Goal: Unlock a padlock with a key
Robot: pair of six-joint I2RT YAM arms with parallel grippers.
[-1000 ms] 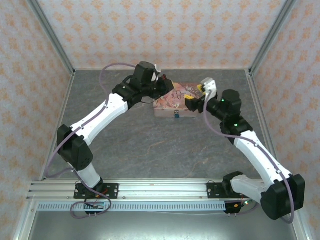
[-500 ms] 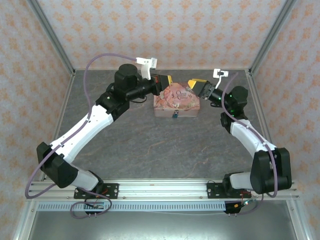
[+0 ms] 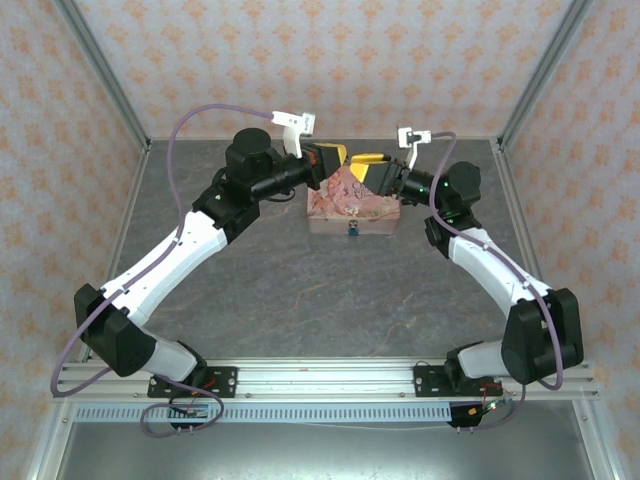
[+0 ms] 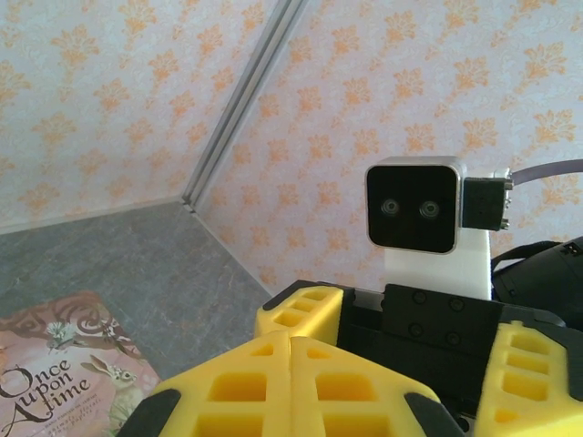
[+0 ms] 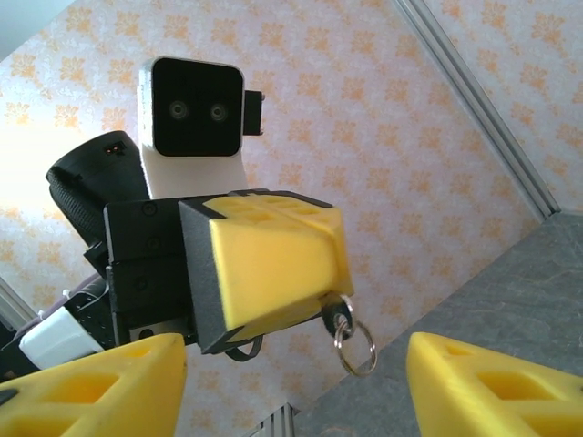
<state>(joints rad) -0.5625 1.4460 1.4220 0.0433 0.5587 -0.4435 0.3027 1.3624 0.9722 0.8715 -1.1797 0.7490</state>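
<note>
2 robot arms reach across a grey table (image 3: 300,290) and meet nose to nose above a pink tin box (image 3: 350,205). The left gripper (image 3: 338,160) has its 2 yellow fingers pressed flat together, pinching the key (image 5: 339,315). Only the key's black head pokes out at the fingertips, with a small metal ring (image 5: 356,348) hanging from it. The right gripper (image 3: 365,167) faces the left one from just beside it, jaws spread wide with nothing between them. The key hangs in front of that gap, touching neither right finger. The padlock (image 3: 353,231), tiny and blue-teal, sits at the front wall of the box, below both grippers on the side toward the arm bases, well apart from the key. The box lid, printed with rabbits and the words "Once Upon a Time", lies beneath the left gripper, off to the left of its fingertips in the left wrist view.
</note>
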